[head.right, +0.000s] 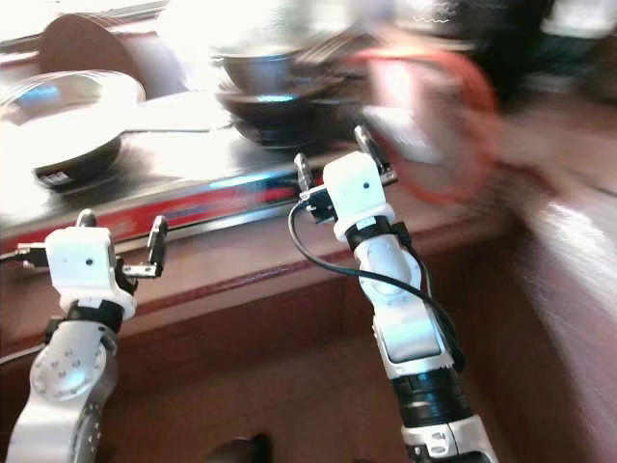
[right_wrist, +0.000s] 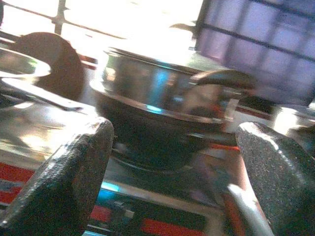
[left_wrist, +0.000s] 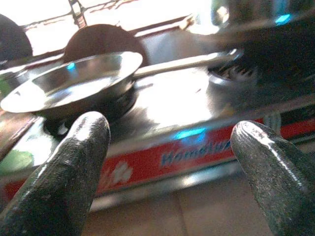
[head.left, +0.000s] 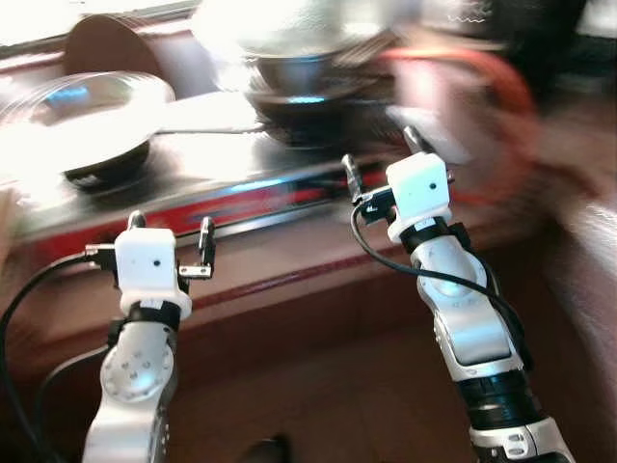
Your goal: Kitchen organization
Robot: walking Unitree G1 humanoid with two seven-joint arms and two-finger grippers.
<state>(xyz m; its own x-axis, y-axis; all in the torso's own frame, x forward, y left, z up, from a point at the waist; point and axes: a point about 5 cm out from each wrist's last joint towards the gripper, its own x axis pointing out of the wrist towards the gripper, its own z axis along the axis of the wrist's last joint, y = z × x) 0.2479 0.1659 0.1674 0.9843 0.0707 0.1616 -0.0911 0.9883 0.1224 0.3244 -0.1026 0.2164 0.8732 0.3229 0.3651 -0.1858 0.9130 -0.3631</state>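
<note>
A gas stove (head.left: 246,198) with a red front panel sits on a brown counter (head.left: 289,275). A shallow steel pan (head.left: 87,111) with a long handle (head.left: 207,125) rests on its left burner. A steel pot (head.left: 299,63) stands on the right burner. My left gripper (head.left: 172,236) is open and empty at the counter's front, facing the pan (left_wrist: 74,86). My right gripper (head.left: 384,157) is also open and empty, raised in front of the pot (right_wrist: 147,86). The eye views are blurred.
A round brown board (head.left: 111,43) leans behind the pan. A blurred red-orange ring shape (head.left: 501,87) lies right of the stove. Bright window light washes out the back. A plain brown front falls away below the counter edge.
</note>
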